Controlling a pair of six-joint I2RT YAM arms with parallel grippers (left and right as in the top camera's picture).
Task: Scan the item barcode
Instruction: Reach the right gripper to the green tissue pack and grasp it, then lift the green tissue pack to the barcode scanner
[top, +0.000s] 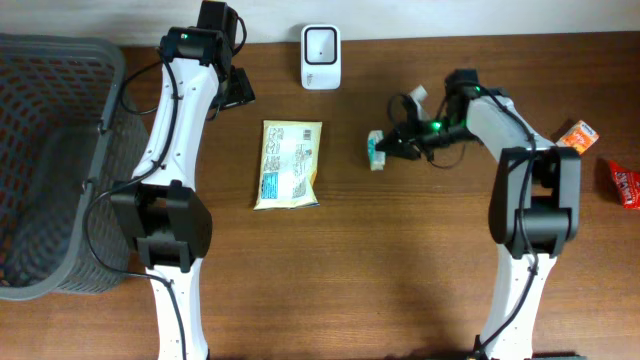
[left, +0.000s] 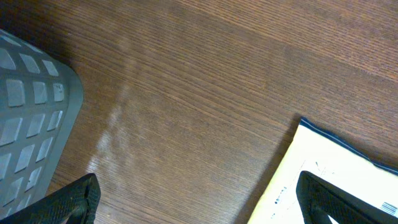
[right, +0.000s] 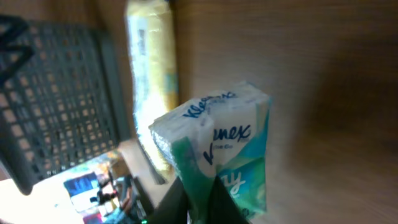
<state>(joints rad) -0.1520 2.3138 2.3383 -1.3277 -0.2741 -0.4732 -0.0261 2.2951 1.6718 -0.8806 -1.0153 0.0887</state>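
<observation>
Clamping the tissues (top: 376, 150) by one end, right gripper (top: 398, 143) leaves their faces clear for the scanner (top: 320, 57) at the bench's back edge; left gripper (top: 238, 90) gapes

Both arms share one build: white moulded links joined by black, rounded joint housings.

Left arm (top: 172, 115): a large black housing (top: 160, 225) sits above the white base column at the near table edge. A thin black cable (top: 98, 200) runs outside the links. No green indicator light (top: 183, 38) shows on the far black wrist block.

Right arm (top: 495, 118): it has the same white links, a black housing (top: 535, 205), a green light (top: 436, 125) and a looped black cable (top: 400, 103).

Left gripper (left: 199, 202): the fingers (left: 348, 199) are matte black and finely textured.

Right gripper (top: 392, 147): black.
</observation>
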